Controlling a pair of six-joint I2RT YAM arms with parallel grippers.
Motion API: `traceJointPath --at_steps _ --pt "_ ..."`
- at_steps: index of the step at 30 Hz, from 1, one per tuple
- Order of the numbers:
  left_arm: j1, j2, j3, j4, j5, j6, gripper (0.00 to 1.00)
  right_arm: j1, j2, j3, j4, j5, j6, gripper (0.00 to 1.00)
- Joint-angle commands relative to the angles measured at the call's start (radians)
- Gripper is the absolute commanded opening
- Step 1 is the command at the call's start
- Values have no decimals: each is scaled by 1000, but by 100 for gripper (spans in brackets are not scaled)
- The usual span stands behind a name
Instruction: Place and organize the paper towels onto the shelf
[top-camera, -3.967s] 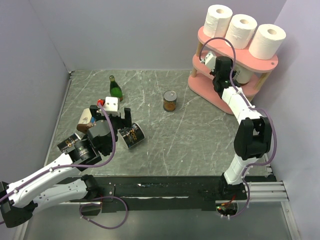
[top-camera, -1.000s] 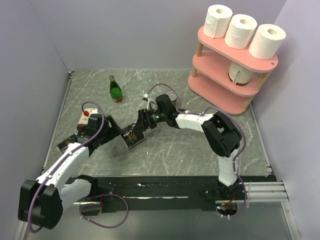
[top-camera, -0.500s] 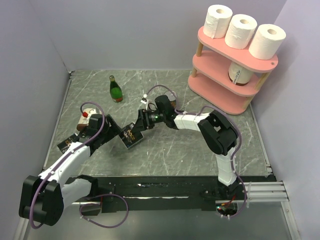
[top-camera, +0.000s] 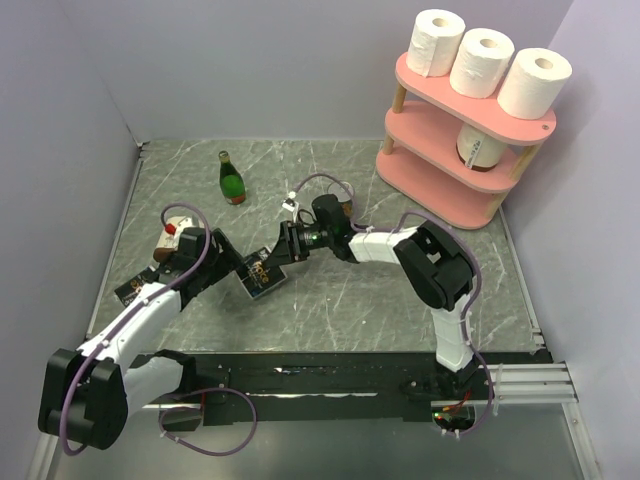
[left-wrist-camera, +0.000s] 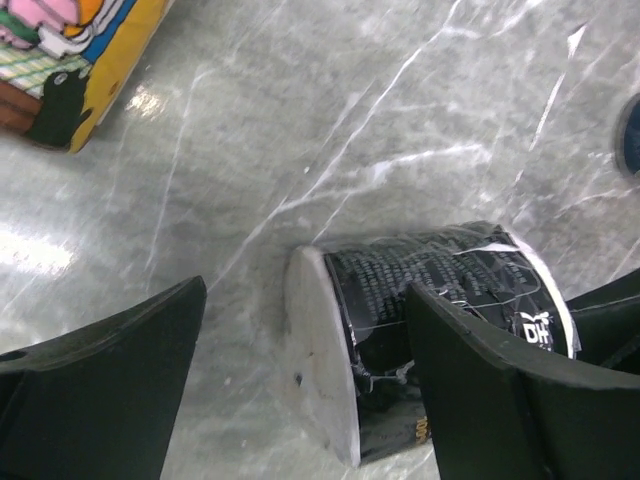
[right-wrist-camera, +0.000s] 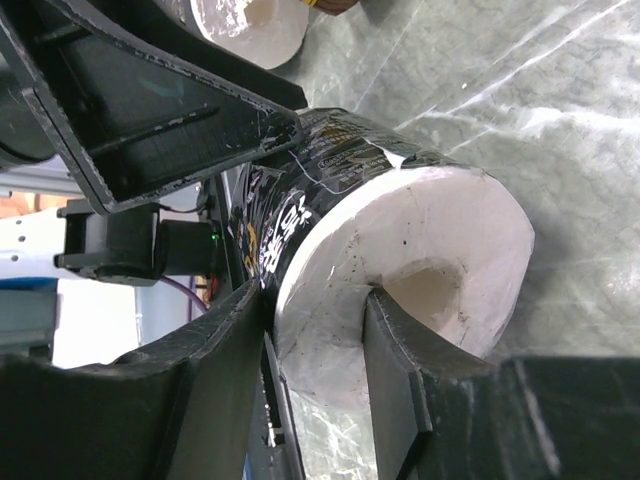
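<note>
Paper towels (top-camera: 481, 62), three plain white rolls, stand on end in a row on the top board of the pink shelf (top-camera: 430, 188), which sits at 2 o'clock on the table (top-camera: 400, 290). On its middle board, toward the 3 o'clock end, you can see a labelled cylinder (top-camera: 478, 147) standing upright.

Your right gripper (right-wrist-camera: 315, 310) is at 9 o'clock from mid-table, where a black-wrapped roll (right-wrist-camera: 400, 250) lies on its side. In the right wrist view one finger is inside the hollow core and the other lies against the outside of the wrapper, so the two pinch the roll's white wall between them.

Your left gripper (left-wrist-camera: 305, 295) faces the same roll from its 9 o'clock side with its fingers spread wide. The roll's other flat end lies in the gap between them and nothing is clamped. You cannot tell whether the finger that overlaps the wrapper touches it.

A colourful carton (left-wrist-camera: 95, 60) lies at 11 o'clock in the left wrist view. A green bottle (top-camera: 231, 178) stands upright at 11 o'clock on the table, well apart from both grippers
</note>
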Motion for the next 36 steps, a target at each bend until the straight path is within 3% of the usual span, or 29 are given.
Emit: traceJointPath --at_steps 1,7,12,18,22,25,29,36 --pt "-6 -16 117 -147 -39 21 88 4 -86 -24 6 19 -52 34" --pt "-6 -18 364 -235 -96 118 92 1 -235 -59 -222 161 -229 31" --pt "-6 -8 516 -227 -167 242 95 -1 -405 -70 -585 402 -403 31" --pt "-6 -13 525 -160 -187 340 96 4 -608 -42 -977 652 -604 33" --pt "-8 -41 468 -114 -185 378 96 4 -669 -12 -1101 972 -739 34" --pt "-25 -90 406 -77 -193 382 96 -2 -686 -68 -1046 1179 -886 34" --pt "-40 -148 373 -83 -199 392 97 -77 -643 -111 -930 1333 -1064 34" --pt "-63 -203 356 -68 -224 392 99 -292 -530 -61 -717 1341 -1262 35"
